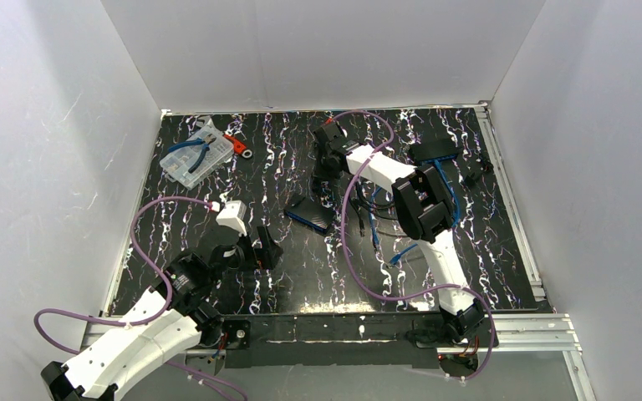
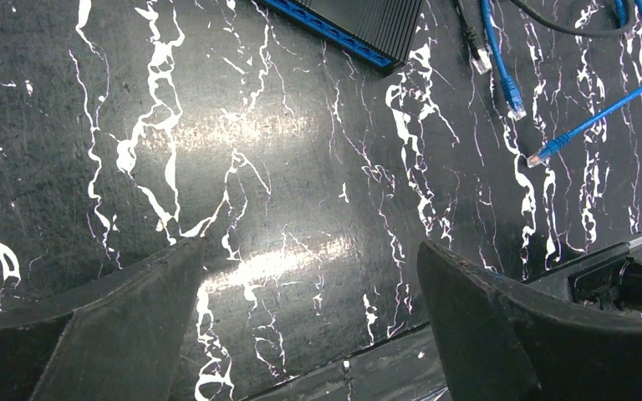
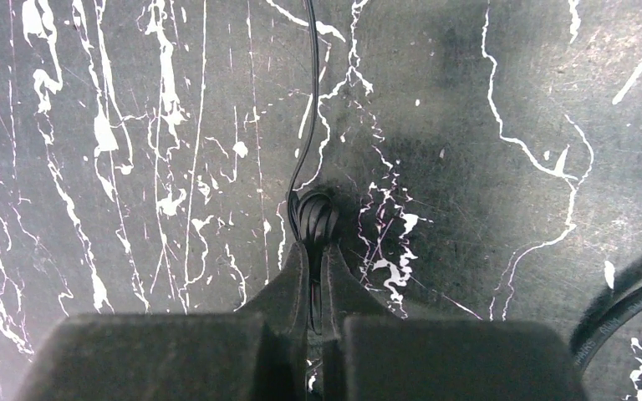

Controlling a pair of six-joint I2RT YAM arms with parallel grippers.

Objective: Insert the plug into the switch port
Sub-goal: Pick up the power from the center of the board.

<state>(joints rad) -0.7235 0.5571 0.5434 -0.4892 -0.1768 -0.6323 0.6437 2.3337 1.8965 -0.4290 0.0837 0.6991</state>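
Blue cables [image 2: 496,42] ending in clear plugs [image 2: 542,156] are seen lying loose on the worktop [image 2: 284,167] near its middle, just beside the switch [image 2: 351,25], a black box with a blue port face. A thin black cable [image 3: 318,215], bunched into a small knot, is pinched between the closed fingers of the right end effector [image 3: 312,259], which is placed toward the far edge, beyond the switch. The left end effector [image 2: 309,276] is spread wide over bare worktop, closer to the near edge and left of the switch.
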